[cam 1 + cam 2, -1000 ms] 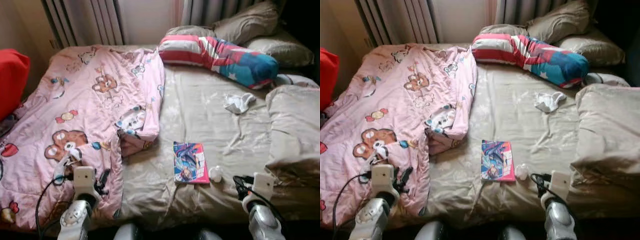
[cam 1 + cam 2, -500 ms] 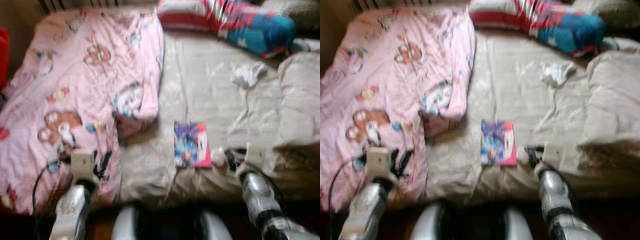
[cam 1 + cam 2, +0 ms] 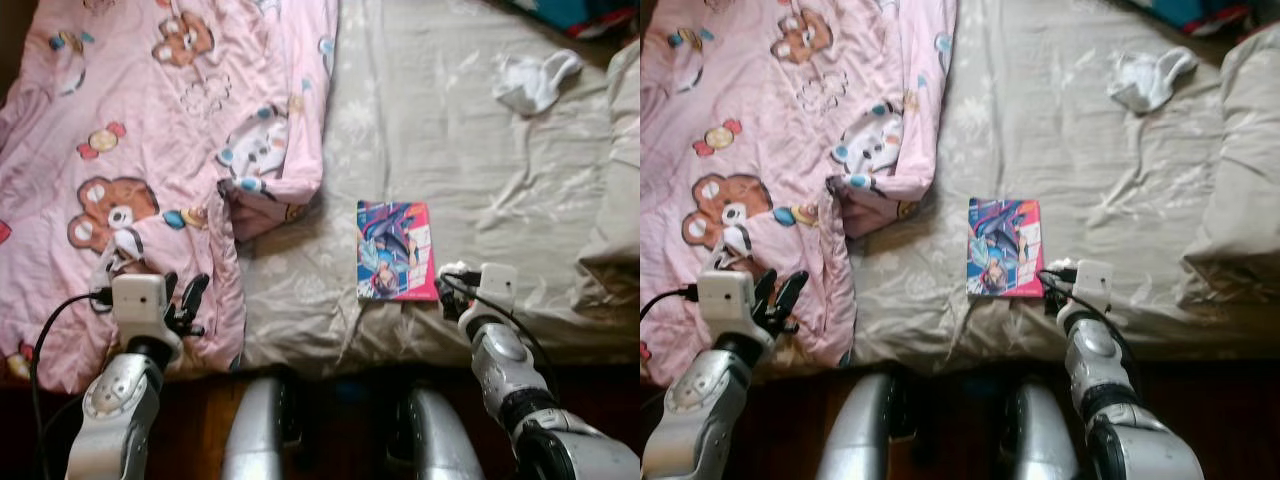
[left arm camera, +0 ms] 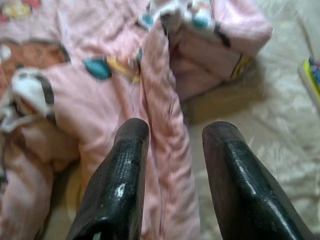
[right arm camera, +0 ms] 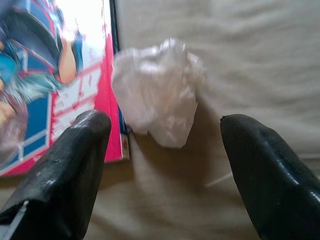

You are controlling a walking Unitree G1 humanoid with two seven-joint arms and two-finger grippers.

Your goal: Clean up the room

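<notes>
- Down tips the head camera, so the pillows have slid off the top of the eye views, and the right gripper (image 5: 160, 165) has closed in on the crumpled white wad (image 5: 157, 90) near the foot of the bed (image 3: 420, 110).
- Far left, the pink teddy-bear quilt (image 3: 150, 150) lies spread out, its folded edge running between the left gripper (image 4: 172, 170) and its parted fingers (image 4: 122, 170), which hover over it and hold nothing.
- Centre, a comic book (image 3: 395, 250) lies flat on the beige sheet.
- Just beside its pink edge sits the wad, looking like tissue, with the right gripper's fingers spread wide either side of it.
- Further back on the right, a white sock (image 3: 535, 80) lies crumpled, well apart.
- Pick-up of the wad looks under way; next, push forward slightly and close without snagging the book.
</notes>
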